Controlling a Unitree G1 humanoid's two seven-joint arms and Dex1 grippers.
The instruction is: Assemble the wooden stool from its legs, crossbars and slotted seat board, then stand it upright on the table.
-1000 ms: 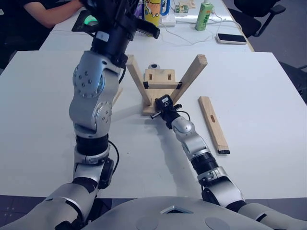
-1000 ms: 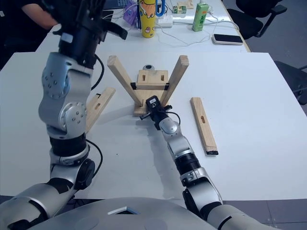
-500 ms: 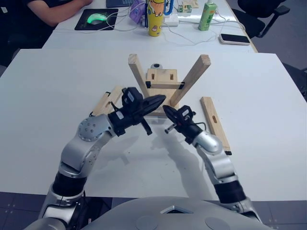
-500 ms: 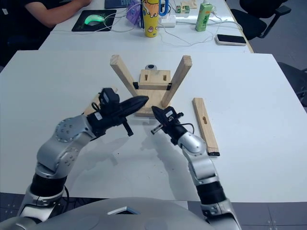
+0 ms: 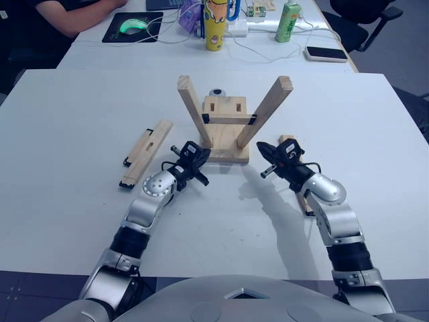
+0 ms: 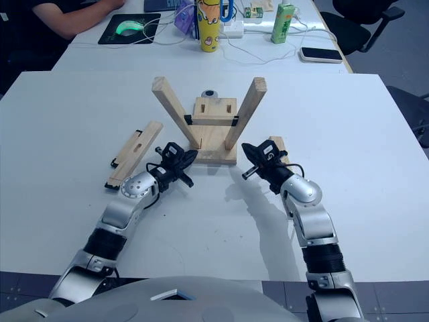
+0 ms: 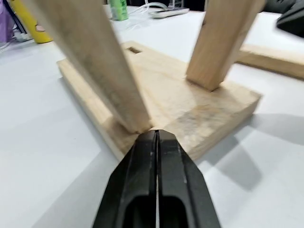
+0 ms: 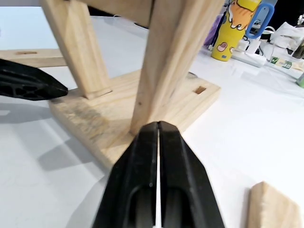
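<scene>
The left claw (image 5: 196, 153) and right claw (image 5: 265, 147) are sitting clenched and empty at the near corners of the upturned seat board (image 5: 226, 151) in mid-frame (two legs (image 5: 194, 111) slotted in), the right one a little farther off.

Toward the far edge of my table (image 5: 74, 127) a small round grey thing (image 5: 216, 92) is lying; I can't tell what it is. A second table (image 5: 161, 59) is butting against that edge. On it a yellow cartoon cup (image 5: 214, 27) is standing between a purple bag (image 5: 192, 15) and a white power strip (image 5: 236, 28). A green carton (image 5: 286, 21) is standing farther right, and a dark phone (image 5: 324, 54) is lying near the right edge. A green-lit mouse (image 5: 127, 28) is glowing on a black pad (image 5: 114, 37) toward the left. White cables (image 5: 268, 48) are trailing across. A black office chair (image 5: 365, 20) is sitting off the right corner.
</scene>
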